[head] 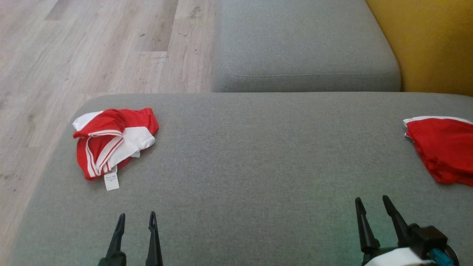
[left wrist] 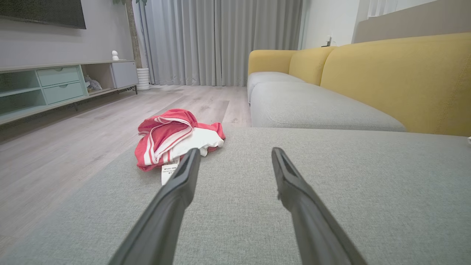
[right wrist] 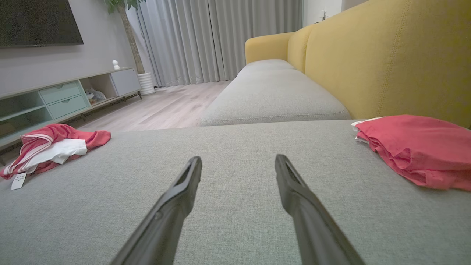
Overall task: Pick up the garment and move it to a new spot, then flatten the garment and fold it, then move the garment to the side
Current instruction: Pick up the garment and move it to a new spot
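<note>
A crumpled red and white garment [head: 112, 140] with a white tag lies at the left of the grey cushion [head: 251, 155]; it also appears in the left wrist view [left wrist: 176, 138] and the right wrist view [right wrist: 53, 147]. A second red garment [head: 443, 147], folded, rests at the right edge, seen too from the right wrist [right wrist: 415, 149]. My left gripper [head: 136, 220] stands open near the front edge, below and right of the crumpled garment, its jaws empty [left wrist: 235, 156]. My right gripper [head: 371, 203] is open and empty at the lower right [right wrist: 239, 163].
A second grey seat cushion [head: 303, 44] lies beyond, with a yellow backrest [head: 428, 40] at the right. Wooden floor [head: 92, 48] runs past the cushion's left edge. A TV cabinet [left wrist: 55, 88] and grey curtains [left wrist: 220, 40] stand far off.
</note>
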{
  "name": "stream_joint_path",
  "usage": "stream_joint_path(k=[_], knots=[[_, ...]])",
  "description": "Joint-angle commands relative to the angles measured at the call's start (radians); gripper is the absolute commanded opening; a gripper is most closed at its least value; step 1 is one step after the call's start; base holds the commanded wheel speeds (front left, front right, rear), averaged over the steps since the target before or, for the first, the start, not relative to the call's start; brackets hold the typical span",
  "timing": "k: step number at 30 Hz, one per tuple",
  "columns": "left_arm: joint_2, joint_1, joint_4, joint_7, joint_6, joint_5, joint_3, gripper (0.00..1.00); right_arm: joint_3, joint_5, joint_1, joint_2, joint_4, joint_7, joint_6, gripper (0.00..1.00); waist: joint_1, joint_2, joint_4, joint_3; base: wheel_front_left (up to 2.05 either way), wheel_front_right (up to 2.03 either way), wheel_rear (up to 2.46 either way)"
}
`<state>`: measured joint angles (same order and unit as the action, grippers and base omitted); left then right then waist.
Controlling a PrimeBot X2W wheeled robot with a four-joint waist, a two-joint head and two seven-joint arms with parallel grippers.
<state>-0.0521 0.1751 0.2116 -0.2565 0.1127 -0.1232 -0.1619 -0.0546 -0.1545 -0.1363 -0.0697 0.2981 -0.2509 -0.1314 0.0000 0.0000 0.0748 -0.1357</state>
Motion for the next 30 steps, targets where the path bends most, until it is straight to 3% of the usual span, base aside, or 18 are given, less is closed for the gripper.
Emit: stream_joint_path(k=[1, 7, 16, 23, 30], knots=[[0.002, -0.048, -0.038, -0.005, -0.007, 0.007, 0.036, 1.00, -0.017, 0.011, 0.026, 0.001, -0.039, -0.011, 0.001, 1.00, 0.0000, 0.0000, 0.003, 0.003, 0.00, 0.00, 0.00], [0.002, -0.062, -0.033, -0.005, -0.009, 0.024, 0.039, 1.00, -0.003, 0.005, 0.017, 0.002, -0.031, -0.011, 0.001, 1.00, 0.0000, 0.0000, 0.036, 0.013, 0.00, 0.00, 0.00], [0.000, -0.109, -0.061, -0.005, -0.010, 0.052, 0.068, 1.00, 0.026, 0.003, 0.017, 0.002, -0.032, -0.011, 0.001, 1.00, 0.0000, 0.0000, 0.265, 0.073, 0.00, 0.00, 0.00], [-0.012, -0.093, -0.098, -0.005, -0.001, 0.070, 0.097, 1.00, 0.036, 0.007, 0.044, -0.012, -0.027, -0.011, 0.001, 1.00, 0.0000, 0.0000, 0.391, 0.115, 0.00, 0.00, 0.00], [-0.045, -0.195, -0.134, -0.005, -0.020, 0.123, 0.082, 1.00, 0.045, 0.029, 0.077, -0.083, -0.052, -0.011, 0.001, 1.00, 0.0000, 0.0000, 0.433, 0.238, 0.00, 0.00, 0.00]])
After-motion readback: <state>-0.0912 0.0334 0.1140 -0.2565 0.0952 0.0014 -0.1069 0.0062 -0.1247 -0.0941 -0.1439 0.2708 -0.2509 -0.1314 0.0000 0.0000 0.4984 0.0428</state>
